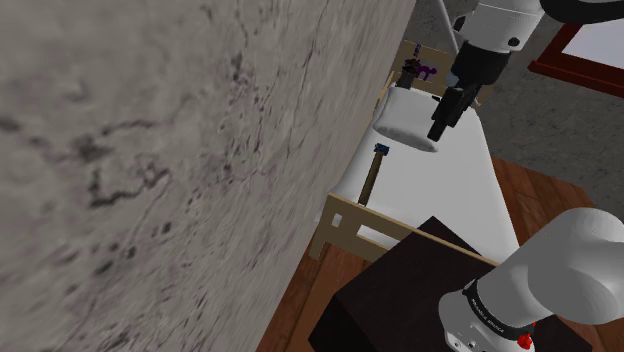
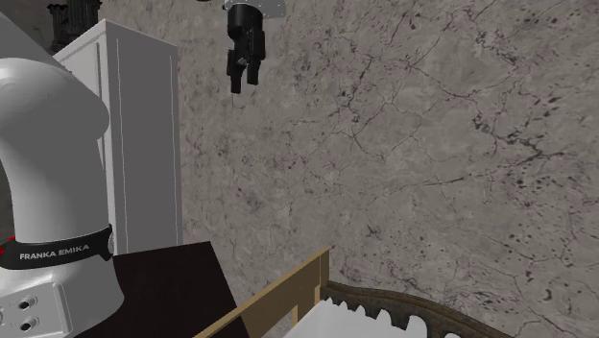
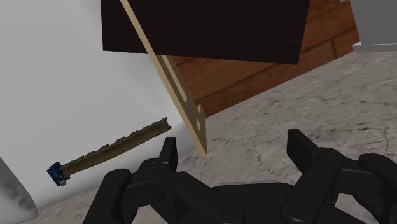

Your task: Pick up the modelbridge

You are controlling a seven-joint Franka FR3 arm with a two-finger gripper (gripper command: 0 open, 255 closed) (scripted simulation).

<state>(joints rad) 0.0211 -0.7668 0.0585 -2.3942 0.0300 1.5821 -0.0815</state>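
Observation:
The model bridge [image 1: 372, 172] is a long thin brown strip with a blue end, lying on the white bed [image 1: 440, 190] close to the wall-side edge. In the wrist view the bridge [image 3: 111, 149] lies flat on the white sheet, off to one side of the fingers and well below them. My black gripper [image 1: 438, 133] hangs in the air above the bed, near the pillow, apart from the bridge. Its fingers [image 3: 302, 147] stand apart with nothing between them, so the gripper [image 3: 234, 153] is open. The second exterior view has the gripper [image 2: 237, 84] high up against the marble wall.
A grey marbled wall [image 1: 150, 170] runs along the bed. The bed has a pale wooden footboard [image 1: 345, 222], a white pillow [image 1: 405, 122] and a small purple object [image 1: 420, 70] at the head. The dark stand [image 1: 400, 295] sits at the foot. A white wardrobe [image 2: 134, 134] stands nearby.

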